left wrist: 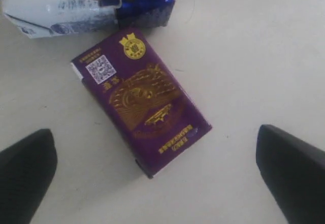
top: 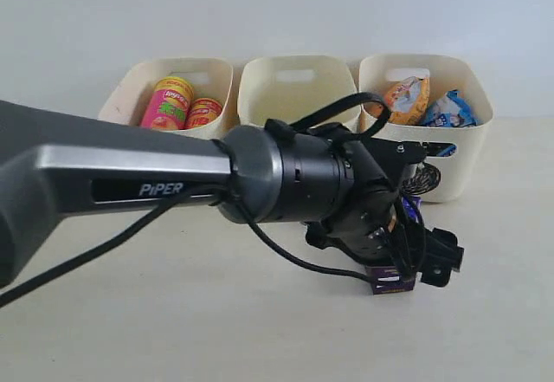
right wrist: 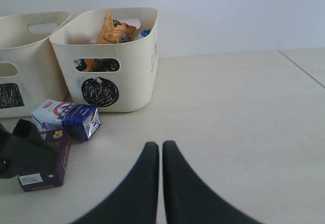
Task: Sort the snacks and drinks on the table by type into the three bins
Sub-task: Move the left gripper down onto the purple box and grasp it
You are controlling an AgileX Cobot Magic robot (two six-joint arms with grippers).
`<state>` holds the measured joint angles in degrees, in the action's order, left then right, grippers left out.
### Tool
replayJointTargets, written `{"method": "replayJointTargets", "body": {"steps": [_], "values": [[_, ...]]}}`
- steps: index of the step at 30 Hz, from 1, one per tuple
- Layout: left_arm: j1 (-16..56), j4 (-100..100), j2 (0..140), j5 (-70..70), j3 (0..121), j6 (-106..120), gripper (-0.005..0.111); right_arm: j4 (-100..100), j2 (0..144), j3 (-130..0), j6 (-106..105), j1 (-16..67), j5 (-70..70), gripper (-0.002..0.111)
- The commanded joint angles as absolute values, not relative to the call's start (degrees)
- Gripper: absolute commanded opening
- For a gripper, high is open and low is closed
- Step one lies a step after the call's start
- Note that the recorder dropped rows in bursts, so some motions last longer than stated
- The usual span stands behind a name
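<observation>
A dark purple carton (left wrist: 142, 102) lies flat on the beige table (left wrist: 244, 56), touching the white-blue carton (left wrist: 86, 3) at one corner. My left gripper (left wrist: 157, 178) hovers over it, open, with one finger (left wrist: 25, 176) on each side and nothing between them. In the exterior view this gripper (top: 421, 263) sits over the purple carton (top: 391, 282), in front of the right bin (top: 472, 131). My right gripper (right wrist: 160, 149) is shut and empty over bare table, apart from the purple carton (right wrist: 48, 163) and the white-blue carton (right wrist: 66, 117).
The left bin (top: 130, 87) holds the pink tube (top: 169, 105) and a shorter red tube (top: 203, 112). The middle bin (top: 297, 87) looks empty. The right, circle-marked bin (right wrist: 132, 76) holds an orange packet (top: 407, 98) and a blue packet (top: 450, 109). The square-marked bin (right wrist: 20, 76) stands beside it.
</observation>
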<state>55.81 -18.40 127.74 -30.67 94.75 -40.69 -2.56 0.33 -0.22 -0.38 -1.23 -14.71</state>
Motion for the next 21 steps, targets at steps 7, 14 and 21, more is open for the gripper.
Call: {"method": "replayJointTargets", "body": {"steps": [7,14,21], "values": [[56.03,-24.4,133.16,-30.34,100.17,-48.88,0.096,-2.68,0.0,0.0,-0.43,-1.16,-13.99,0.0],[56.03,-25.27,134.92,-30.44,100.41,-49.31,0.096,-2.68,0.0,0.0,-0.43,-1.16,-13.99,0.0],[56.03,-26.66,137.26,-30.64,100.41,-49.31,0.091,-2.68,0.0,0.0,-0.31,-1.16,-13.99,0.0]]}}
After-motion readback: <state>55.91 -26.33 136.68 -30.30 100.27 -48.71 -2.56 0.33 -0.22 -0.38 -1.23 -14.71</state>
